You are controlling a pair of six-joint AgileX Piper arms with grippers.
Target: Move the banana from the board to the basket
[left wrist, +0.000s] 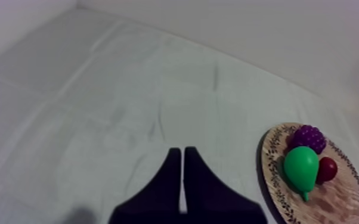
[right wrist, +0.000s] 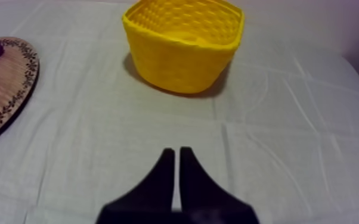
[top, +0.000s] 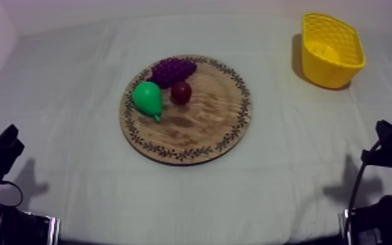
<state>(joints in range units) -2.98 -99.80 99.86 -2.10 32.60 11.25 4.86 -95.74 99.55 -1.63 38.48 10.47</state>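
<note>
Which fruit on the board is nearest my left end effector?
The green pear, on the side of the board facing the left end effector; the purple grapes and small red fruit lie beyond it.

The grey-white clothed table [top: 303, 169] is viewed from above, at a slant. Both wrist views are taken low over it, facing its far edge; the round patterned-rim wooden board [top: 202, 127] is shared by all.
</note>
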